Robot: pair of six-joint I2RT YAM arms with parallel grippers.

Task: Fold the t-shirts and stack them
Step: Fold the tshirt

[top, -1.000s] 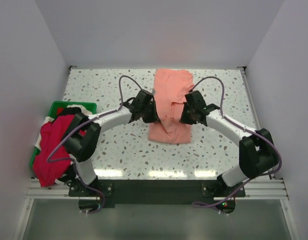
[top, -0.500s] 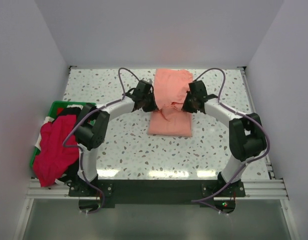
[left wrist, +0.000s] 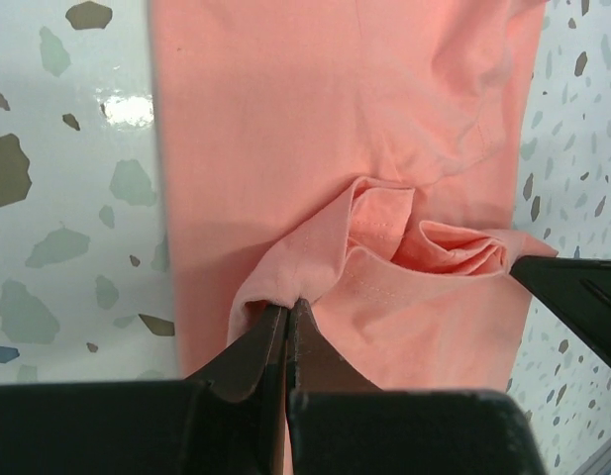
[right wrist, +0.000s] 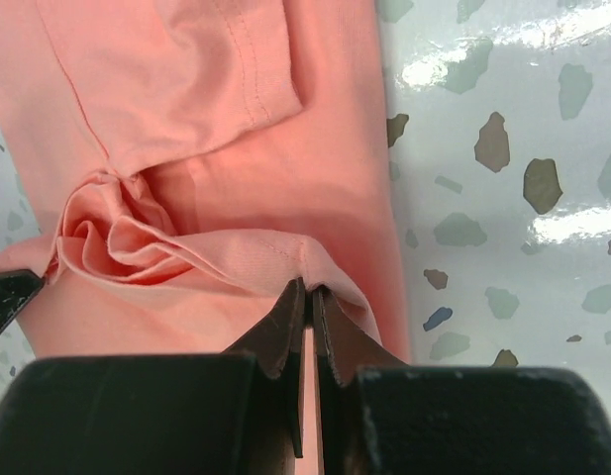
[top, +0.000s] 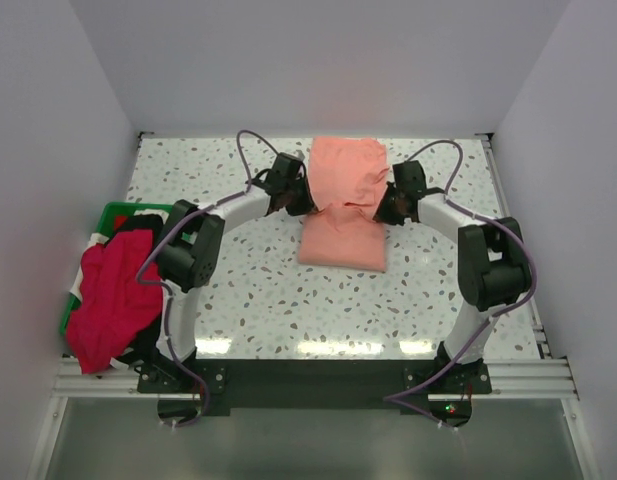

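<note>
A salmon-pink t-shirt (top: 343, 200) lies lengthwise in the middle of the speckled table, narrow and partly folded. My left gripper (top: 306, 203) is shut on its lower hem at the left corner (left wrist: 285, 297). At the right corner (right wrist: 310, 279) my right gripper (top: 376, 208) is shut on the same hem. Between the two grips the raised hem sags and bunches into creases (left wrist: 444, 247). A crimson red t-shirt (top: 106, 298) hangs over the green bin (top: 123, 214) at the left, with a strip of white and a patch of black cloth beside it.
White walls close the table in at the back and on both sides. The bin (top: 123, 214) stands at the table's left edge. Purple cables (top: 250, 160) loop above both wrists. A metal rail (top: 308, 375) runs along the near edge at the arm bases.
Both grippers have carried the shirt's near hem away from the arm bases toward the far end. The hem's middle now sags less, and the flat lower part looks longer.
</note>
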